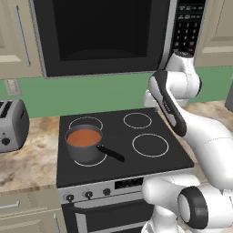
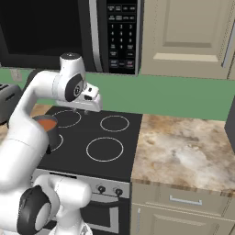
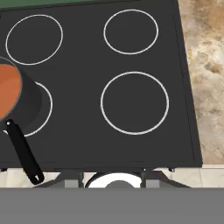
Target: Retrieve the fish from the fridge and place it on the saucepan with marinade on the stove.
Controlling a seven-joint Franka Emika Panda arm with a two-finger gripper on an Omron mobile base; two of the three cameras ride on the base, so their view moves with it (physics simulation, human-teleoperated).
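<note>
From the left base view I see the saucepan with marinade on the stove's near-left burner, toaster on the counter left. Right base view adds the hand over the far burners; can't tell its opening.

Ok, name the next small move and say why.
Probably drive the base away toward the fridge: the saucepan of marinade already waits on the stove's front left burner, and the gripper hovers above the cooktop with nothing visible between the jaws.
</note>
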